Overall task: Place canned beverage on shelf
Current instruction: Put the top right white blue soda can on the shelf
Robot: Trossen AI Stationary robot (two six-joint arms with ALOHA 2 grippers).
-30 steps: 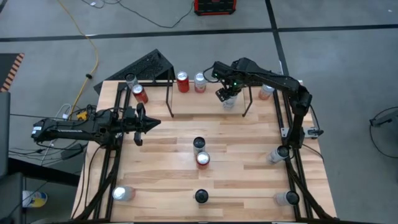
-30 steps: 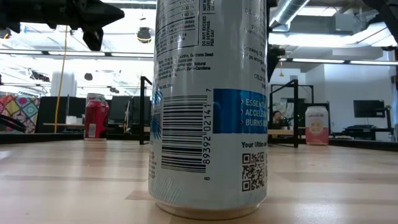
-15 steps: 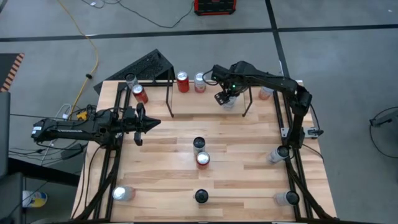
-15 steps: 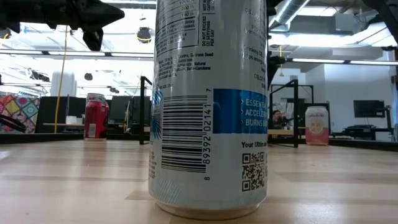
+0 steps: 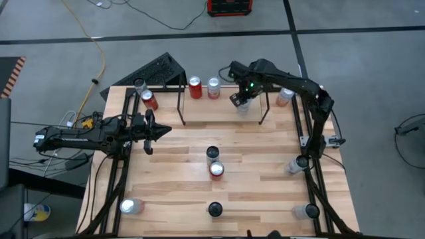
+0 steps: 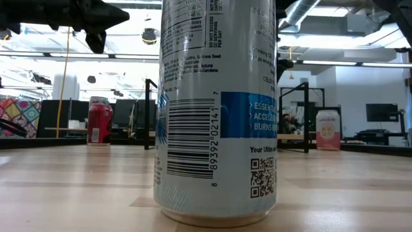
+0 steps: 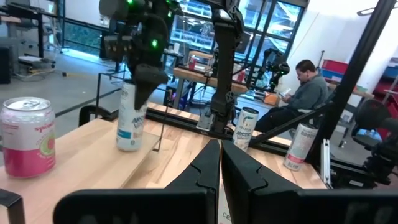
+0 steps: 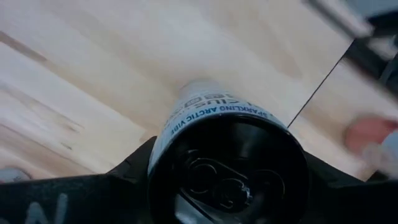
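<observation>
My right gripper (image 5: 242, 99) is shut on a white can with a blue-green label (image 7: 129, 121) at the shelf (image 5: 181, 99), a raised wooden board on black legs along the table's far edge. The can stands upright over the shelf's board. I cannot tell whether its base touches the wood. Two cans (image 5: 194, 87) (image 5: 213, 86) stand on the shelf to its left, and a pink can (image 5: 284, 96) to its right. My left gripper (image 5: 159, 131) is shut and empty at the table's left side, above the wood. My right gripper pinches the can's upper end (image 8: 186, 109) between its two fingers, one finger (image 8: 127, 171) on each side just below the rim. The fingers come from above, pointing down. The can hangs upright below them, its base at the shelf board's level (image 7: 129, 147).
Two more cans (image 5: 139, 85) (image 5: 149, 99) stand at the shelf's left end. Two cans (image 5: 212, 154) (image 5: 216, 170) stand mid-table, and several stand near the front and right edges. One of these cans (image 6: 219, 109) fills the low view. A person (image 7: 305, 93) sits beyond the table.
My right gripper has closed on the can, which stays upright.
</observation>
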